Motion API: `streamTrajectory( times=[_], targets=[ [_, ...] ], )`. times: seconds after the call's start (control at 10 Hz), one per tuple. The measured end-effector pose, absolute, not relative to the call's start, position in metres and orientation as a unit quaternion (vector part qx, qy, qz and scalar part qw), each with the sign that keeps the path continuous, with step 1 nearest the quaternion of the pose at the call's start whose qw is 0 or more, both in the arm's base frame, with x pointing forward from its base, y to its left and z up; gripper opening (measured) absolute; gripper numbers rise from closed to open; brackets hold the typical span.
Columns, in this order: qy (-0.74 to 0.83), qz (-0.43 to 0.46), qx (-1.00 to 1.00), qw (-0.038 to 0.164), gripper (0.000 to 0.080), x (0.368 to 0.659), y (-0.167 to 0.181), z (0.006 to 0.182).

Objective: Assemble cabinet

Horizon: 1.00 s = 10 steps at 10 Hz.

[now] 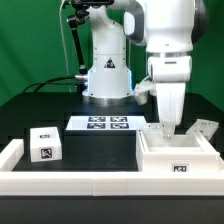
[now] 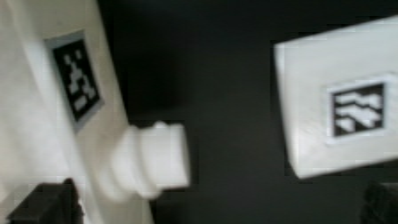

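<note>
The large hollow white box [image 1: 176, 157] of the cabinet stands at the exterior view's right, with a tag on its front. My gripper [image 1: 166, 127] hangs over its far edge. In the wrist view a white piece with a tag [image 2: 71, 72] and a round knob [image 2: 150, 160] lies close beside one dark fingertip [image 2: 43, 205]. A flat tagged panel [image 2: 349, 105] lies toward the other fingertip [image 2: 382, 198]. The gripper [image 2: 214, 206] is open and holds nothing. A small tagged cube [image 1: 45, 145] sits at the exterior view's left.
The marker board [image 1: 108, 123] lies in front of the robot base [image 1: 107, 75]. A long white border rail [image 1: 90, 187] runs along the front and up the left side. Another small tagged panel [image 1: 205, 128] lies at the far right.
</note>
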State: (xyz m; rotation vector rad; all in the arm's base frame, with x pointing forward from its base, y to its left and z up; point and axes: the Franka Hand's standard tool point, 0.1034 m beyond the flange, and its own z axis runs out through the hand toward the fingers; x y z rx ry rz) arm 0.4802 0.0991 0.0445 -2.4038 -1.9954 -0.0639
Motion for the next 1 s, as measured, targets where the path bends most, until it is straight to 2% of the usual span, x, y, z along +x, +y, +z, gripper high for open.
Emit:
streamTrajectory(
  times=[0.2, 0.4, 0.5, 0.6, 0.7, 1.0],
  targets=[
    [-0.62, -0.029, -0.784, -0.001, 0.0798, 0.467, 0.112, 0.067],
    [-0.591, -0.054, -0.805, -0.007, 0.0797, 0.447, 0.136, 0.08],
    [-0.564, -0.065, -0.824, -0.002, 0.0797, 0.431, 0.153, 0.077],
    [-0.529, -0.07, -0.846, 0.01, 0.0797, 0.413, 0.174, 0.065],
    [-0.532, -0.064, -0.844, 0.015, 0.0797, 0.406, 0.179, 0.056],
    [-0.529, -0.065, -0.846, 0.014, 0.0797, 0.409, 0.177, 0.057]
  ],
)
